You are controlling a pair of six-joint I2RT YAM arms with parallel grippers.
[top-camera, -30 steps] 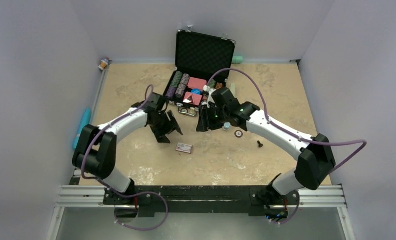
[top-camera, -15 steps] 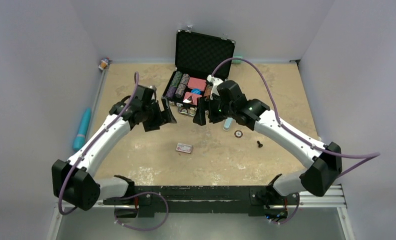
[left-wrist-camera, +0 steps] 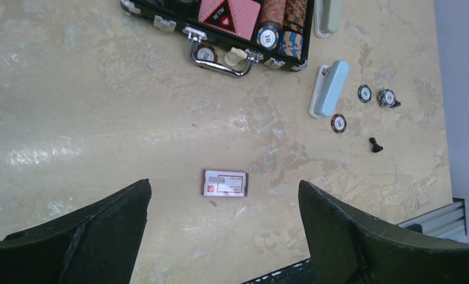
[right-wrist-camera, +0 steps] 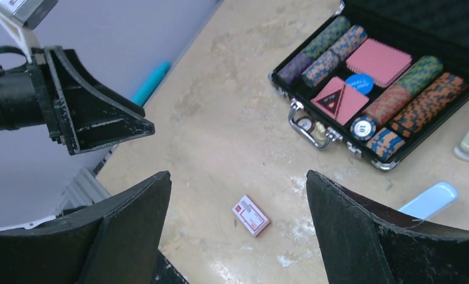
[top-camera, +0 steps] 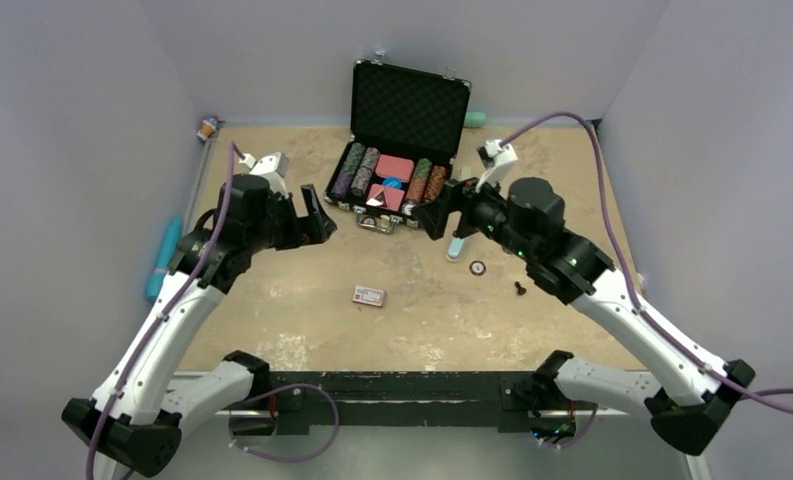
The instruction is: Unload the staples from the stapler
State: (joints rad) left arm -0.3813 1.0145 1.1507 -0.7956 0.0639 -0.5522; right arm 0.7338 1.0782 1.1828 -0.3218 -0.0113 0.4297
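Observation:
The light blue stapler (top-camera: 456,246) lies shut on the table, right of the case; it also shows in the left wrist view (left-wrist-camera: 329,89) and the right wrist view (right-wrist-camera: 430,200). A tiny thin grey strip, the staples (left-wrist-camera: 213,203), lies beside a small white-and-red box (top-camera: 368,295) and shows in the right wrist view (right-wrist-camera: 236,222). My left gripper (top-camera: 310,218) is open, empty and high above the table; below it lies the box (left-wrist-camera: 226,183). My right gripper (top-camera: 437,212) is open, empty and raised, left of the stapler.
An open black case (top-camera: 409,100) of poker chips and cards stands at the back. Loose chips (top-camera: 478,267) and a black pawn (top-camera: 519,288) lie near the stapler. A teal tube (top-camera: 164,258) lies at the left edge. A pale green object (left-wrist-camera: 327,15) lies by the case.
Both arms have risen and drawn apart from the table's middle, the left one leftward, the right one rightward. Both grippers stay open and empty. The stapler and box have not moved.

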